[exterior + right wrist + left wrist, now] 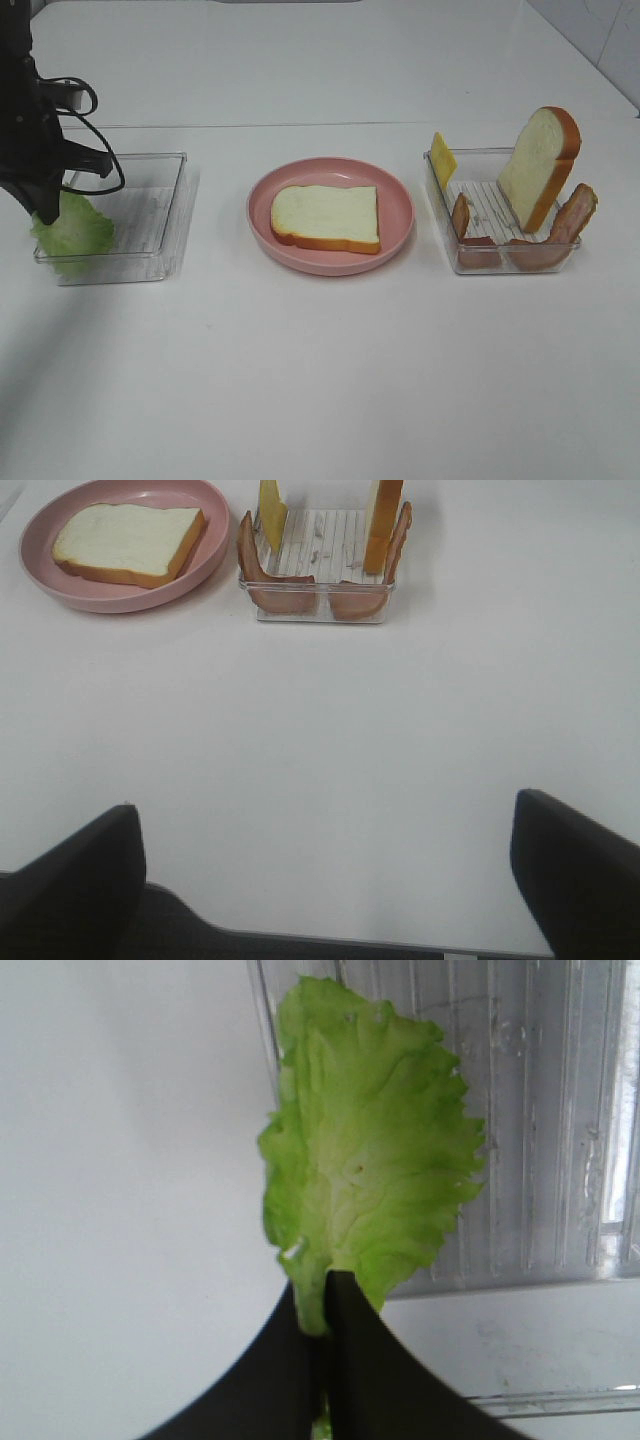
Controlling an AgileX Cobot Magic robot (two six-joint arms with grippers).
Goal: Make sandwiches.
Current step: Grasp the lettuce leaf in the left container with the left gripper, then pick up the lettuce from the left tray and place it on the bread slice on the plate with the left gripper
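Your left gripper (325,1290) is pressed together on the stem end of the lettuce leaf (370,1150), and only a narrow tab of the leaf sits between the black fingers. That is the weak point. The leaf is thin, soft and floppy, so if you swing it fast toward the pink plate (405,215) it could slide out of the pinch or fold over on itself.

The leaf hangs across the wall of the clear tray (150,200) left of the plate. Its ruffled edge could catch on that rim and drag the light tray along, so lift straight up before you travel.

It may also land crumpled or off-centre on the bread slice (326,217) lying flat in the plate, which would leave later layers uneven.

Your right gripper (325,870) is spread wide above the bare table, on the near side of the clear bin right of the plate, and holds nothing.

- The lettuce is pale green, veined and frilled.
- The bread is a white, matte, squarish slab with an orange-brown crust.
- The plate is smooth, round and shallow.
- The ribbed clear bin (485,205) right of the plate holds a second bread slice (540,165) standing on edge, a thin yellow cheese square (442,160) leaning at its far corner, and curved reddish-brown bacon strips (575,212) slumped against its walls.
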